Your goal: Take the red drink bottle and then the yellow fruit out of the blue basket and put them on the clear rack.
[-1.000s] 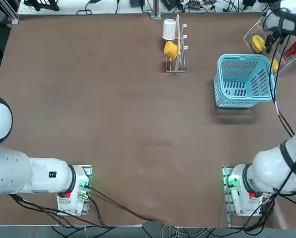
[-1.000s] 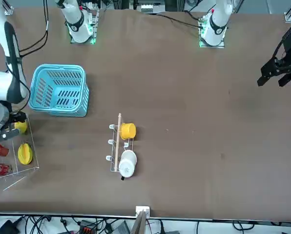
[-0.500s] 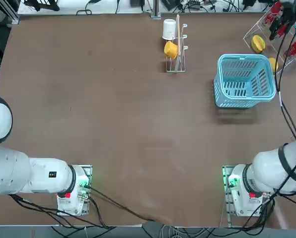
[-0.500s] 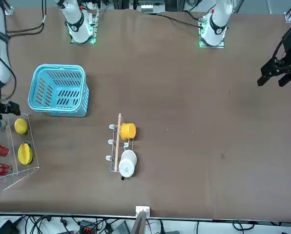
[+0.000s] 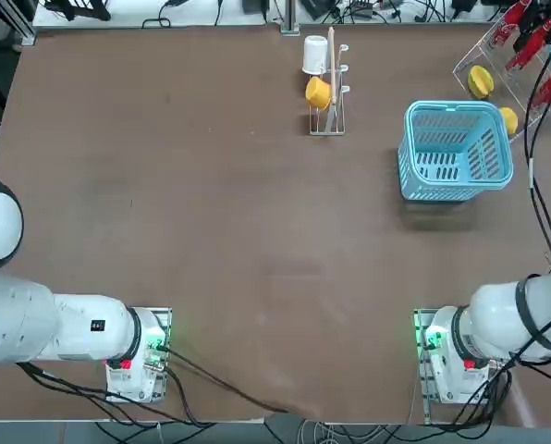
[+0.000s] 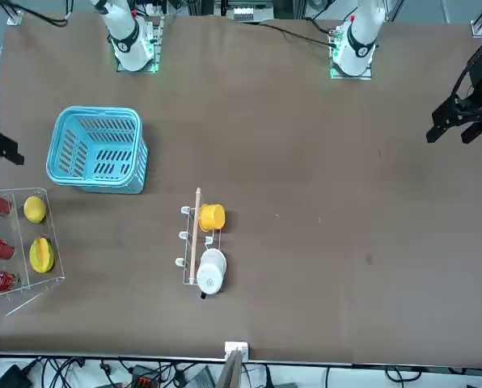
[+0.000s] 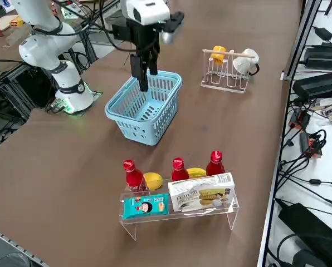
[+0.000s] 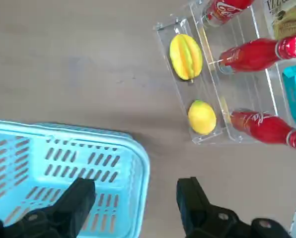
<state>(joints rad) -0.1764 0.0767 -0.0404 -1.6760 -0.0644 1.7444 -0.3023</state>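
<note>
Surface: brown tabletop (image 5: pixel 211 231) under both arms, cables along its far edge.
Basket: light blue slotted plastic basket (image 5: pixel 456 150), at about 2 o'clock in the top view; nothing shows inside it.
Rack: clear acrylic tilted rack (image 7: pixel 180 208), at 1 o'clock in the top view, just beyond the basket's corner.
Bottles: three slim red drink bottles (image 7: pixel 133 174) stand in the rack.
Fruit: small round yellow fruit (image 7: pixel 153 181) lies in the rack beside the nearest bottle; a ridged yellow fruit (image 8: pixel 185 56) lies one compartment along.
Packets: blue snack packet (image 7: pixel 146 206) and white box (image 7: pixel 202 193) on the rack's front shelf.
Right gripper (image 8: pixel 135 203): fingers spread wide, holding nothing, raised over the basket's rim.
Stand: wire cup stand (image 5: pixel 328 85) at 12 o'clock, carrying a yellow cup (image 5: pixel 318 92) and a white cup (image 5: pixel 314 54).
</note>
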